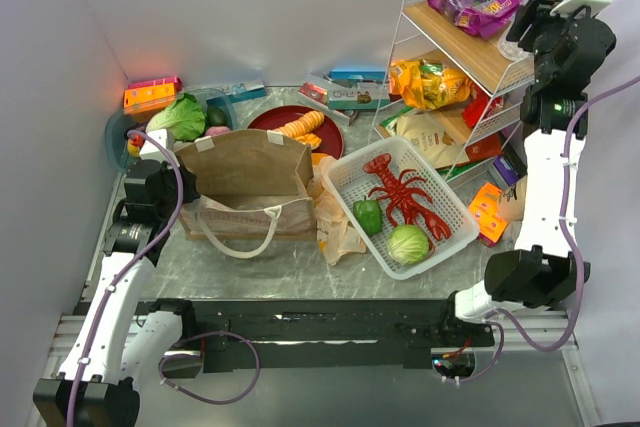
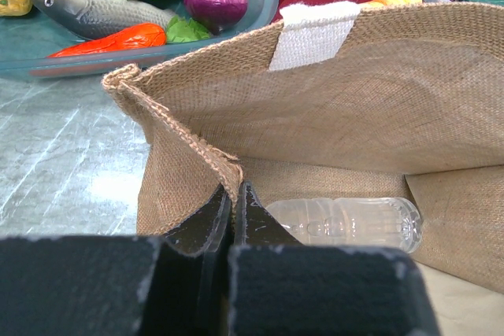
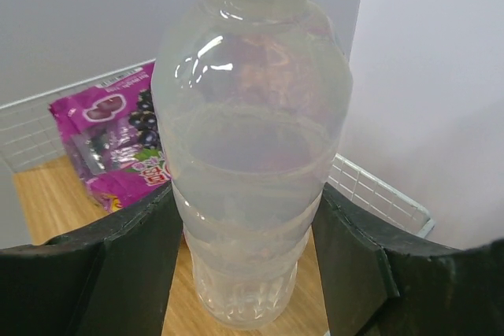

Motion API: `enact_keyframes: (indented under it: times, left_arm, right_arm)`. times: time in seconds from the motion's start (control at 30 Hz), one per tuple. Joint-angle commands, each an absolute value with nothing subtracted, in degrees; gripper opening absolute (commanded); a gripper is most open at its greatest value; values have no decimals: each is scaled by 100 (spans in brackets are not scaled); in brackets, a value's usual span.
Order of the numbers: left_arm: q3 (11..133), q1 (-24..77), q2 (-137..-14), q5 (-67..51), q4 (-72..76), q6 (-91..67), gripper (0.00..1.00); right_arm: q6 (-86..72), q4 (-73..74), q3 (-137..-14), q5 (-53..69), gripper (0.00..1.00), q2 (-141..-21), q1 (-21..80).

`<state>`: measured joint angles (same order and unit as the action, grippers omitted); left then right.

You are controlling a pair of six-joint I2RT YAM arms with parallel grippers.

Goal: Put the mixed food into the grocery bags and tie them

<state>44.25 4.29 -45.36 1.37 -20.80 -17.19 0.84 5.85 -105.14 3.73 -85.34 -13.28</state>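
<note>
We are pinching the rim of the bag [image 2: 394, 92] in the left gripper [image 2: 234, 202], jaws almost closed on it, likely propping the mouth open; a bottle [image 2: 339, 222] is lying inside. Farther off, the right gripper [image 3: 248, 273] is clamping a second bottle [image 3: 252, 155] upright at the rack [image 1: 480, 52], its cap cropped in the wrist view.

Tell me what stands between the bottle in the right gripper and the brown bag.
Nothing visible blocks a raised path. The bottle is in the right gripper by the rack's top shelf; the basket and plastic bag lie low on the table between. The left gripper pinches the brown bag's rim, its mouth open.
</note>
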Motion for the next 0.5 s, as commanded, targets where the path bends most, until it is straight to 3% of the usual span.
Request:
enact_keyframes:
  times: [0.0,0.3,0.47]
  left_arm:
    - [4412,404,-4500,44,-1811,-1652,1]
    - [4421,404,-4509,44,-1811,-1661,1]
    - [4421,404,-4500,44,-1811,-1661,1]
  right_arm:
    - [-54,-1220,-10425,659,20,-7498,-1187]
    - [-44,-1292,-10582,879,19,-7146,-712]
    - [236,-1459,-10064,967,19,-6777,-142]
